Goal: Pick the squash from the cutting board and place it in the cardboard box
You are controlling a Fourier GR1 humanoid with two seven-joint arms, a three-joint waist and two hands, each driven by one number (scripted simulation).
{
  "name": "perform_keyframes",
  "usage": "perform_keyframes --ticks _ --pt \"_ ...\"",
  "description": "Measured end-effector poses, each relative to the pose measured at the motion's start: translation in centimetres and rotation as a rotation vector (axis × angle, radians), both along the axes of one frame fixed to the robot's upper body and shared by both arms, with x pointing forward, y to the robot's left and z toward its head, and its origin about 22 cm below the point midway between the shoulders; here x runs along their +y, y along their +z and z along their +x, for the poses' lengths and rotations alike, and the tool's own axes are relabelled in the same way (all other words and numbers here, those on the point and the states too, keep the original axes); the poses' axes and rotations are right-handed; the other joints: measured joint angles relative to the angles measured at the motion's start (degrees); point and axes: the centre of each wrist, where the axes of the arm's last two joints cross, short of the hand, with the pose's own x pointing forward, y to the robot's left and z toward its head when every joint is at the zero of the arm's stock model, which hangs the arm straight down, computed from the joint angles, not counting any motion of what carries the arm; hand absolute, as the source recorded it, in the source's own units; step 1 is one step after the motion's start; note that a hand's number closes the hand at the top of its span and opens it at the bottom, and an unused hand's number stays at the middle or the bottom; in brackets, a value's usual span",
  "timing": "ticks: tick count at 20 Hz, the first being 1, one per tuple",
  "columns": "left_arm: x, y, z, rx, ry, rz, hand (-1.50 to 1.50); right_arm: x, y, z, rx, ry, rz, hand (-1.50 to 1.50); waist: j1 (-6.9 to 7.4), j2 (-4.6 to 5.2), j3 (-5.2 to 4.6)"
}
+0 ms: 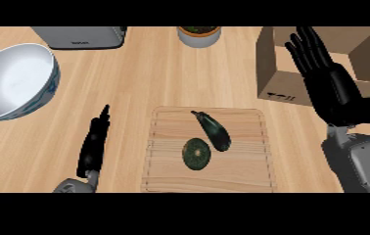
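Both my hands hold nothing: right hand [334, 89] fingers straight, over cardboard box [280, 77]; left hand [94, 143] edge-on above counter; squash [196, 153] on cutting board [242, 173], touching eggplant [212, 130]; bowl [29, 80] far left.

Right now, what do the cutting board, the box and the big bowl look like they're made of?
Cutting board: pale wood, matte, with visible grain lines and plank seams. Cardboard box: brown cardboard, matte, with printed handling marks on its side. Bowl: probably glazed ceramic, glossy white inside, with a patterned outer wall.
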Motion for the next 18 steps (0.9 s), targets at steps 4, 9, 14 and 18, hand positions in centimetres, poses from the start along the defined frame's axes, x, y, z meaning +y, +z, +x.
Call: perform_keyframes --ticks 4,9,14,18 --pt "0.9 3.4 1.8 -0.16 -0.136 0.054 0.0 0.1 2.1 -1.0 -0.098 0.003 -0.022 -1.5 -0.33 -0.1 -0.84" --pt "1.5 8.5 3.8 -0.397 -0.366 0.101 0.0 -0.6 4.1 -2.4 -0.197 -0.019 -0.281 -1.5 -1.59 -0.57 -1.42" --pt "3.0 10.3 4.2 -0.48 -0.487 0.093 0.0 -0.1 2.3 -5.3 -0.289 -0.004 -0.463 -1.5 -0.92 0.05 -1.36" --pt "3.9 10.9 4.2 -0.509 -0.526 0.088 0.0 0.0 1.6 -6.5 -0.371 0.055 -0.64 -1.5 -0.25 0.26 -1.36"
